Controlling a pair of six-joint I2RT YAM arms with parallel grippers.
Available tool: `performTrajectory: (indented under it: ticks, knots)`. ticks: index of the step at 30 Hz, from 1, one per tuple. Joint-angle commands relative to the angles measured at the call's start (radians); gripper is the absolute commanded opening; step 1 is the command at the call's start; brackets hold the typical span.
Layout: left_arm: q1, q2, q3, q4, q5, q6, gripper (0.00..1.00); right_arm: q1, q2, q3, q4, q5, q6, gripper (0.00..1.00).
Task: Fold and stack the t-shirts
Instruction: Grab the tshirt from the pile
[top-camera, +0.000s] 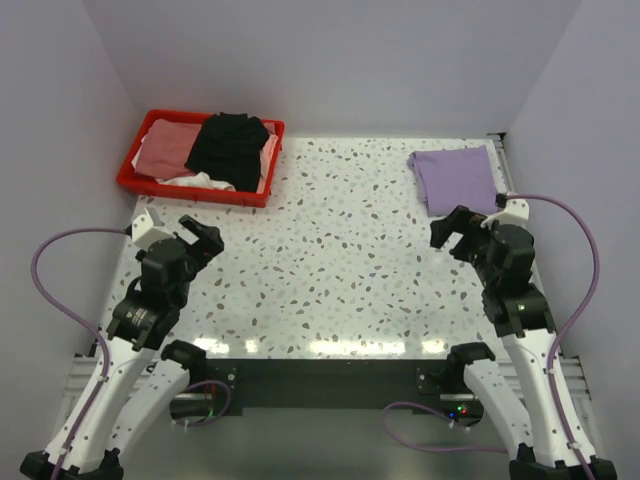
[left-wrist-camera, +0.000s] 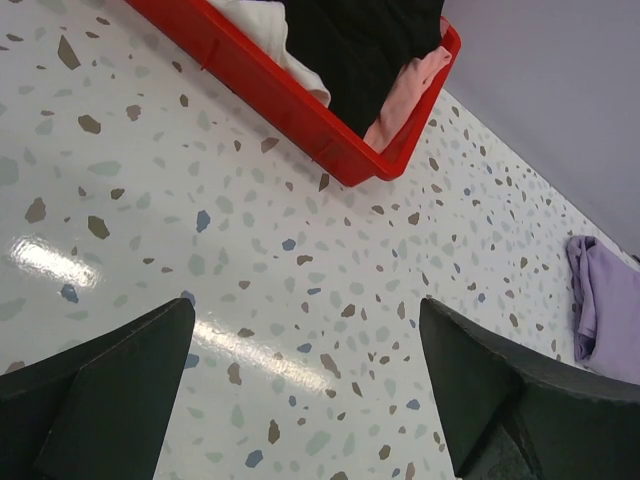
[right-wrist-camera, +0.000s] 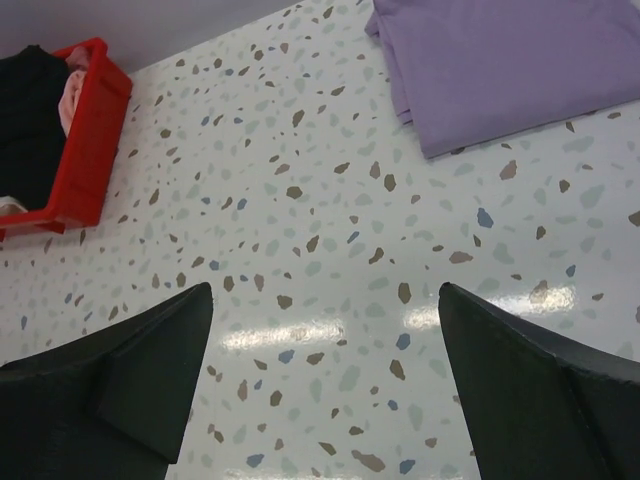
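At far-left corner, red bin (top-camera: 190, 193) holds crumpled black t-shirt (top-camera: 230, 145) atop pink t-shirt (top-camera: 165, 150), white t-shirt (top-camera: 195, 181); folded purple t-shirt (top-camera: 455, 178) far right. Cloth looks limp, light: pinch raised fold. Left gripper (top-camera: 203, 235), right gripper (top-camera: 452, 232) spread wide, empty.

The black shirt (top-camera: 232, 148) lies crumpled on top of the pile in the bin (top-camera: 230, 195) at 11 o'clock. The pink shirt (top-camera: 165, 152) spreads beneath it toward 9 o'clock, and the white shirt (top-camera: 195, 181) shows at the pile's 6 o'clock edge. The purple shirt (top-camera: 455, 177) lies folded flat on the table (top-camera: 330, 250) at 1 o'clock.
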Motion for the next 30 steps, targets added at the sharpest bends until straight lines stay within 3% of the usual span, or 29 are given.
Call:
performTrajectory:
  ticks: [1, 5, 9, 15, 23, 30]
  knots:
    - [0.007, 0.007, 0.027, 0.000, 0.000, -0.013, 1.00, 0.003, -0.003, -0.008, 0.020, -0.028, -0.016, 0.99]
    - [0.007, 0.052, 0.022, 0.047, -0.003, -0.016, 1.00, 0.001, -0.017, -0.014, 0.021, -0.050, -0.069, 0.99]
    - [0.007, 0.152, 0.025, 0.141, 0.011, -0.012, 1.00, 0.001, 0.003, 0.009, -0.022, 0.058, 0.012, 0.99]
    - [0.009, 0.350, 0.080, 0.269, 0.026, 0.028, 1.00, 0.001, 0.120, 0.090, -0.115, 0.055, -0.035, 0.99]
    - [0.047, 0.739, 0.339, 0.362, 0.031, 0.106, 1.00, 0.003, 0.080, 0.034, -0.042, -0.014, -0.059, 0.99]
    - [0.150, 1.005, 0.588, 0.383, 0.100, 0.195, 1.00, 0.003, 0.028, 0.000, -0.014, -0.010, -0.065, 0.99]
